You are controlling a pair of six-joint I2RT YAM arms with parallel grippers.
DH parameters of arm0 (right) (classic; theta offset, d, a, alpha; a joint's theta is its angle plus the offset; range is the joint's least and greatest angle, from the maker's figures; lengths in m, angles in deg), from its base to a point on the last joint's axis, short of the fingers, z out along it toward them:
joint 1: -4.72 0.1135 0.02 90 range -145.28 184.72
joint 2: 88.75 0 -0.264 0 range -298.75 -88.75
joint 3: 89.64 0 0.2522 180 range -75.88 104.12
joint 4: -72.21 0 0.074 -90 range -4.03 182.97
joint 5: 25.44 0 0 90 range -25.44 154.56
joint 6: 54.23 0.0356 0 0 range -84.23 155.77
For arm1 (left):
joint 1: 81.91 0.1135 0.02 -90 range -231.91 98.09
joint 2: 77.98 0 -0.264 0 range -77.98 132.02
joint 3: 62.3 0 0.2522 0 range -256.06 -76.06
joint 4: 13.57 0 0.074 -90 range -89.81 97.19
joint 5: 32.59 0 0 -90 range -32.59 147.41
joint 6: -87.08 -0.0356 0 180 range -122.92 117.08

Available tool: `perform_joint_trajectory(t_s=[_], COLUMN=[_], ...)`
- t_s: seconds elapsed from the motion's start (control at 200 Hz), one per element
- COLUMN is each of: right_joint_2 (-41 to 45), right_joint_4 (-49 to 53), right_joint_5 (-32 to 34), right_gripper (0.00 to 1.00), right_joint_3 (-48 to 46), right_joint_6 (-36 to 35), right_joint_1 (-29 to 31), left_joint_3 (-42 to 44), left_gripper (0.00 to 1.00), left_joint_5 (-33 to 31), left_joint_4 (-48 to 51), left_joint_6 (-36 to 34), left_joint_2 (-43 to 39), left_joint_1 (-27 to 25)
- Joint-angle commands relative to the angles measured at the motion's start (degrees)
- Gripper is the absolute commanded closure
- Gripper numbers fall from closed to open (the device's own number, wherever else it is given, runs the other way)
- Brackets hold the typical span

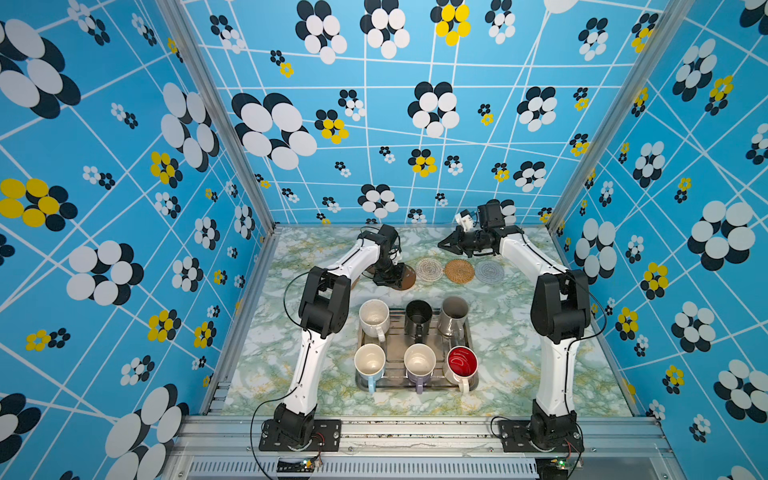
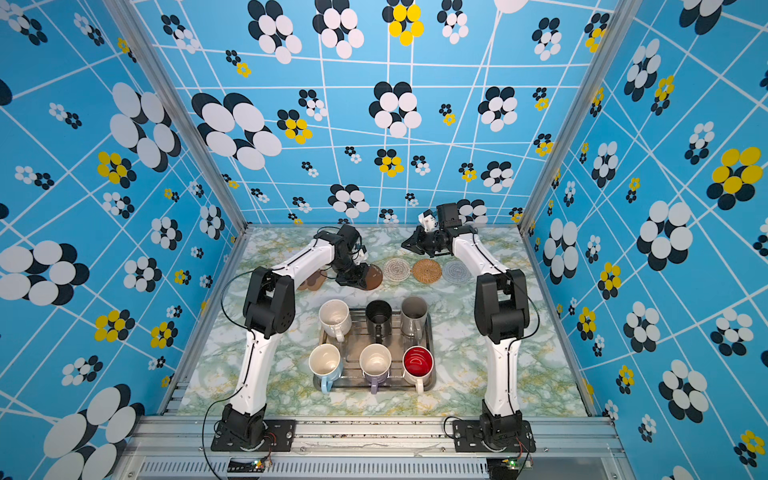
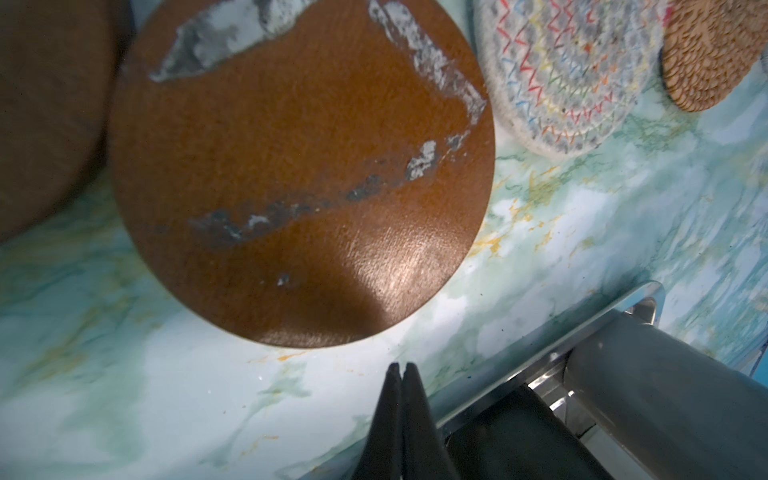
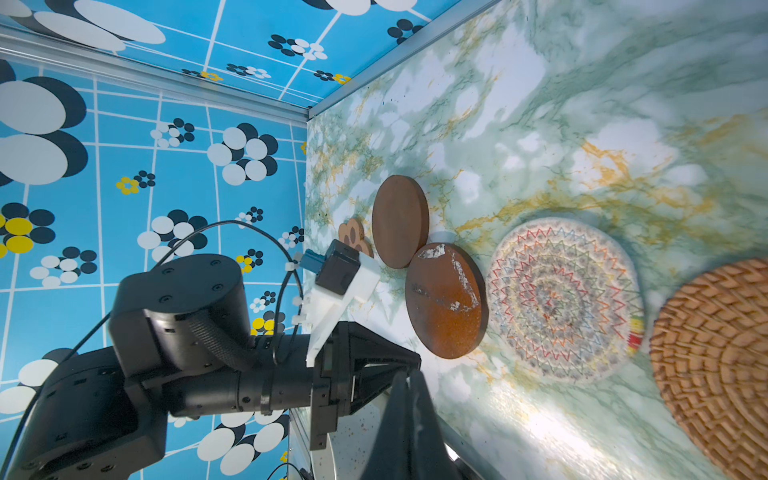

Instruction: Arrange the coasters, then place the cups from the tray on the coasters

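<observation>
Four round coasters lie in a row at the back: a scuffed brown disc [image 1: 407,276], white crochet [image 1: 429,269], tan rattan [image 1: 459,270] and pale grey [image 1: 489,270]. A plain brown disc [image 4: 400,220] and a brown paw [image 2: 309,283] sit left of them. My left gripper [image 3: 399,368] is shut and empty, its tips just off the scuffed disc's [image 3: 303,174] edge. My right gripper [image 1: 442,245] hangs shut and empty above the table behind the crochet coaster. Several cups stand on the silver tray [image 1: 395,332]: white speckled [image 1: 374,318], black [image 1: 417,316], grey-beige [image 1: 454,313], light blue [image 1: 369,363], lilac [image 1: 419,361], red-inside [image 1: 461,363].
The tray's far rim [image 3: 615,307] and the black cup [image 3: 665,386] lie close to my left gripper. Patterned blue walls enclose the marble table on three sides. Both arm bases sit on the metal rail at the front edge.
</observation>
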Motion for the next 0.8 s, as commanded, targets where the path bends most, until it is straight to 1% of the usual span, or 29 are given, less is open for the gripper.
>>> perform_joint_trajectory(t_s=[0.0, 0.22, 0.39, 0.8], right_joint_2=[1.09, 0.66, 0.52, 0.08], right_joint_4=[-1.17, -1.70, -1.97, -2.49], right_joint_5=[-0.14, -0.26, -0.39, -0.56], right_gripper=[1.00, 1.00, 1.00, 1.00], right_joint_3=[-0.75, -1.04, -1.13, -1.17], right_joint_6=[0.36, 0.84, 1.06, 1.59], right_joint_1=[0.03, 0.07, 0.07, 0.07], left_joint_3=[-1.21, -1.47, -4.07, -8.20], left_gripper=[1.00, 1.00, 1.00, 1.00], left_joint_5=[-0.55, -1.16, -1.86, -1.96], left_joint_4=[2.78, 2.92, 4.08, 3.13], left_joint_6=[-1.43, -1.56, -2.09, 0.09], left_joint_2=[2.15, 3.23, 5.60, 8.57], left_joint_1=[-0.20, -0.33, 0.14, 1.38])
